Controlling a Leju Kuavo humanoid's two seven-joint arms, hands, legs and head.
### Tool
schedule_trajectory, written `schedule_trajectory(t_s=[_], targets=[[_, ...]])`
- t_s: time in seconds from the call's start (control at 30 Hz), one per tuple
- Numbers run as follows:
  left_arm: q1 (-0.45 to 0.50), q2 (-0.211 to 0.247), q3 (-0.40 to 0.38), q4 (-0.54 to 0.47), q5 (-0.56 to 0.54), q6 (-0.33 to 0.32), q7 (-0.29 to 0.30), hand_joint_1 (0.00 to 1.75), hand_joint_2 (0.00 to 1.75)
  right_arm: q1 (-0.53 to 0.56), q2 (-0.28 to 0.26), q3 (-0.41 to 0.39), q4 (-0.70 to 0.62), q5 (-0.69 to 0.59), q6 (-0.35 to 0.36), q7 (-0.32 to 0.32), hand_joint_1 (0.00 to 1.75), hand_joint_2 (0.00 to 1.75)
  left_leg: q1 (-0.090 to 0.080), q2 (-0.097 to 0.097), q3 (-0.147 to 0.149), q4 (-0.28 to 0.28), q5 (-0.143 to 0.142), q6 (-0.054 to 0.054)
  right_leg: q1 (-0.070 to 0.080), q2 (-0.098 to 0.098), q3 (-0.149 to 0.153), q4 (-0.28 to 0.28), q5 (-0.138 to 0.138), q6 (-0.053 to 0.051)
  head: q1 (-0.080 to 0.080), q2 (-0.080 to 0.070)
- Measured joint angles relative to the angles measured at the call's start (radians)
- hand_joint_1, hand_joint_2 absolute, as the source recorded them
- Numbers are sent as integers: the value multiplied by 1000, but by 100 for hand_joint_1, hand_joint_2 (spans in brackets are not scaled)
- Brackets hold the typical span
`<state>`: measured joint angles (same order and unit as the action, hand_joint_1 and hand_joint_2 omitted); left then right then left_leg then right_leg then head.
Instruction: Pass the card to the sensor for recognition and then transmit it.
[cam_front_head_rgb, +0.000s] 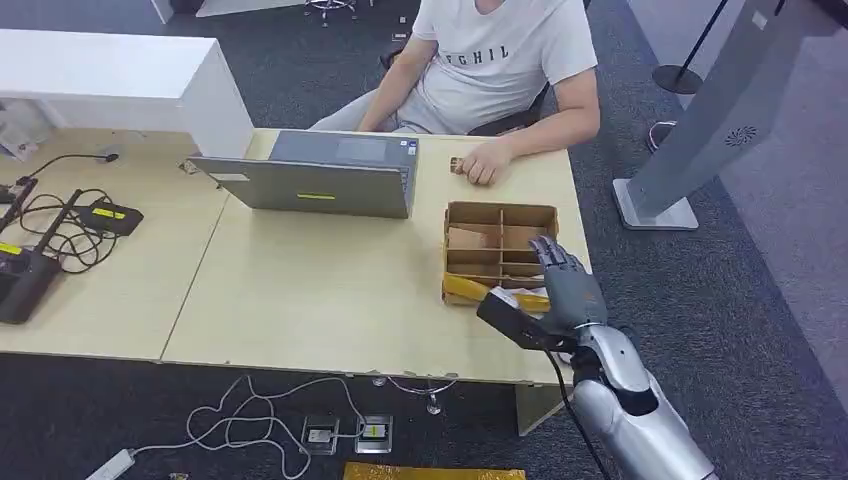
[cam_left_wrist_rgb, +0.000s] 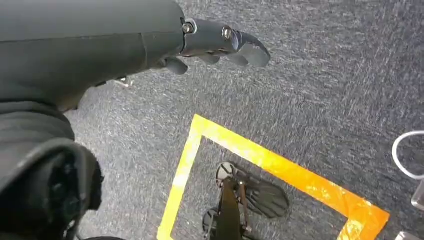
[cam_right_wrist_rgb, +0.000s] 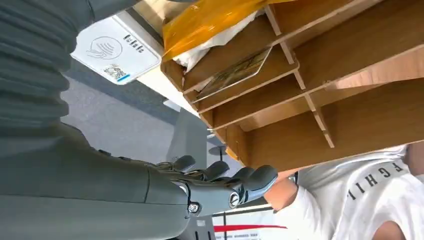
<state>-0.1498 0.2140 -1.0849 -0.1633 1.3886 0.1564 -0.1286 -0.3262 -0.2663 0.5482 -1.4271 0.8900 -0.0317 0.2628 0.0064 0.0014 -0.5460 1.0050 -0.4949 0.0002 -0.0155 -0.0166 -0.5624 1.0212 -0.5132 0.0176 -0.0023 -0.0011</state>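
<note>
Right hand (cam_front_head_rgb: 566, 283) above wooden box (cam_front_head_rgb: 470, 215), fingers released, empty. Should lower straight onto card (cam_right_wrist_rgb: 234, 73), pinch edge cleanly. Left hand (cam_left_wrist_rgb: 220, 45) hangs, loosely curled, empty.

The right arm (cam_front_head_rgb: 630, 400) is reaching in from five o'clock, its hand (cam_front_head_rgb: 567, 285) pointing toward twelve with fingers (cam_right_wrist_rgb: 240, 179) loosely extended, holding nothing. The left hand (cam_left_wrist_rgb: 215, 47) is hanging downward, fingers slightly curled, holding nothing
</note>
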Motion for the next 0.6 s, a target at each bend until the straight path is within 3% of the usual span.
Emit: schedule_trajectory(t_s=[0.6], targets=[[0, 8, 0, 0, -2, -2, 0, 0, 0, 0, 10, 0, 0, 25, 7, 8, 0, 175, 0, 0, 0, 0, 0, 0, 0, 0, 0, 0, 0, 0, 0, 0]])
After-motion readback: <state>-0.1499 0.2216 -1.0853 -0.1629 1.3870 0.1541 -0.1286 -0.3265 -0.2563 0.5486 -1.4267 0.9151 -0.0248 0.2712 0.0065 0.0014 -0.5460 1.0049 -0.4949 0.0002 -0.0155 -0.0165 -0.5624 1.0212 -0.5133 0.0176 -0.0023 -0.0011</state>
